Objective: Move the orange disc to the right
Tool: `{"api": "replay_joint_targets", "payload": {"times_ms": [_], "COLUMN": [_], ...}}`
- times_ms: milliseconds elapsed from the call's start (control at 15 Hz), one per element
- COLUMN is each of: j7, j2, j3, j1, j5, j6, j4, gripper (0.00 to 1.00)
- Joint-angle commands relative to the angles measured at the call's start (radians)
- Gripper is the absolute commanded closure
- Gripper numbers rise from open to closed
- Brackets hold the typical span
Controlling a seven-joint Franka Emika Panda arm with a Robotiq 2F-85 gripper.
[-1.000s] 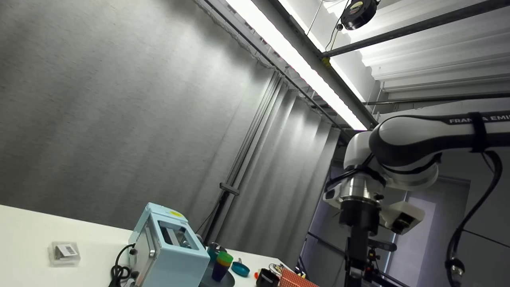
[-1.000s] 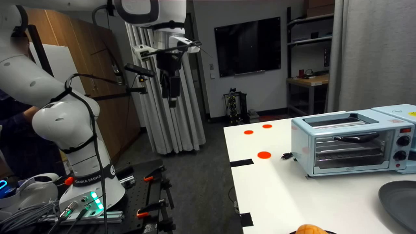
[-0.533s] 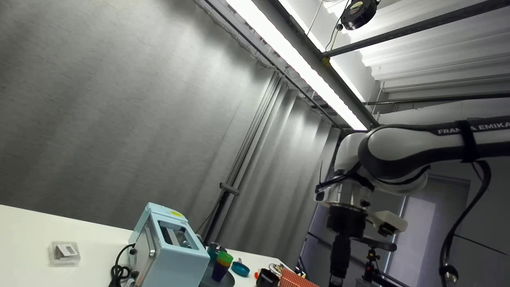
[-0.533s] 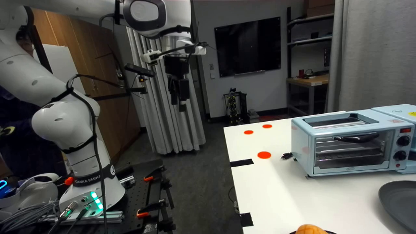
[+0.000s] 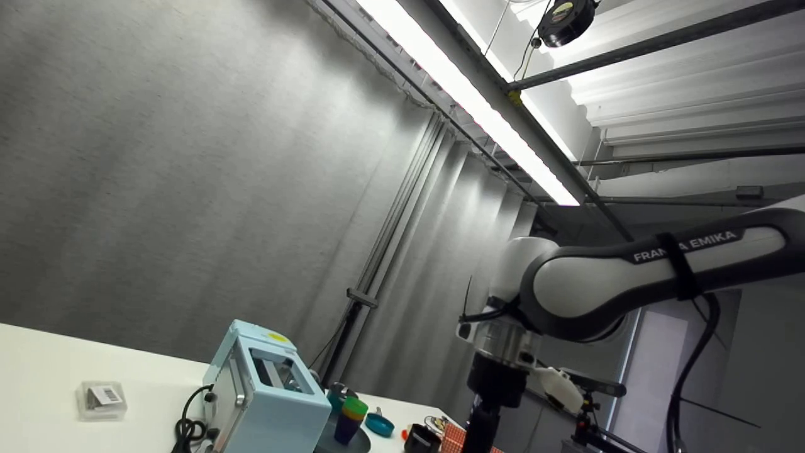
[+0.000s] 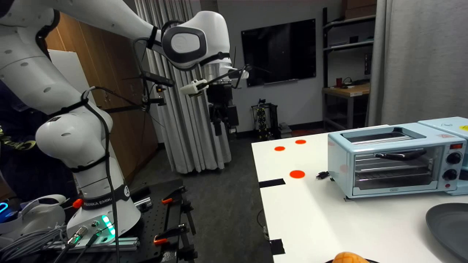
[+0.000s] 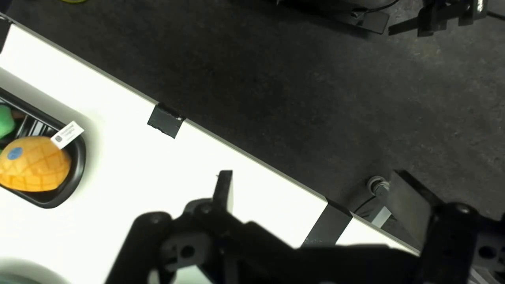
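Currently tool (image 7: 311, 182) spread wide — toaster oven (image 6: 395, 160) near orange disc (image 6: 297, 174), small black item (image 6: 322, 175) between.

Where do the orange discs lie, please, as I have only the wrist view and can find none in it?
Observer: In an exterior view, three orange discs lie on the white table, to the left of the light-blue toaster oven.
Operator: Thank you; may I ask how they are arranged?
Observer: Two lie fairly close together, and the third lies apart, nearer that camera.
Operator: And is the gripper above any of them?
Observer: It does not look so; in that same exterior view it shows to the left of all three.
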Motion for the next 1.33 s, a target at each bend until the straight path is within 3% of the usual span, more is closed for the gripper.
{"api": "replay_joint_targets", "payload": {"times_ms": [0, 533, 933, 1267], "j7": [-0.003, 0.018, -0.074, -0.152], "j2": [0.022, 0.075, 0.253, 0.461], "j3": [0.017, 0.035, 0.039, 0.089], "j1": [-0.009, -0.019, 0.012, 0.024], "j5": [0.004, -0.031, 0.006, 0.055], "j6": [0.023, 0.062, 0.154, 0.160], "j4": [0.002, 0.015, 0.119, 0.268], "gripper": [0.00, 0.00, 0.00, 0.00]}}
